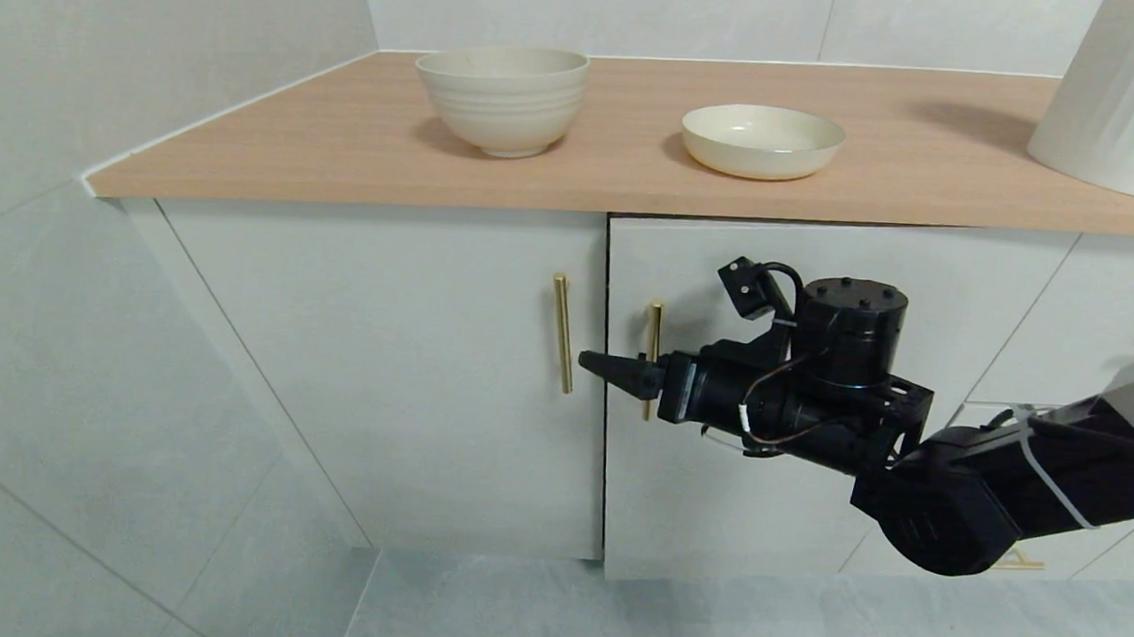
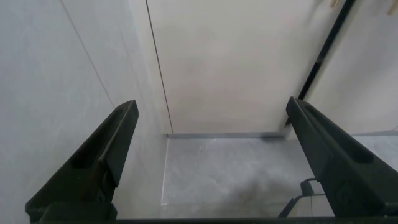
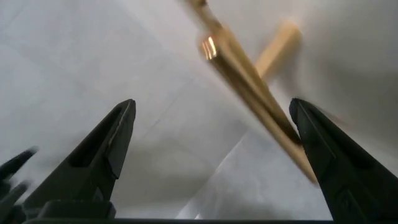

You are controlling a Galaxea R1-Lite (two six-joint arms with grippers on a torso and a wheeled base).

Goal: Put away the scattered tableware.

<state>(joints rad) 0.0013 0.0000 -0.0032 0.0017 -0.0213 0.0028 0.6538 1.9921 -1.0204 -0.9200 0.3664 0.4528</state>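
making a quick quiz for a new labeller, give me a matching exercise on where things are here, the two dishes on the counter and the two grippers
Things:
1. ribbed bowl
2. shallow dish
3. right gripper
4. left gripper

Places or states:
A. open, aimed at the floor by the foot of the cabinet
B. on the countertop, above the right-hand door
C. open, at the gold door handles
D. on the countertop, above the left-hand door

Pairs: 1-D, 2-B, 3-C, 4-A
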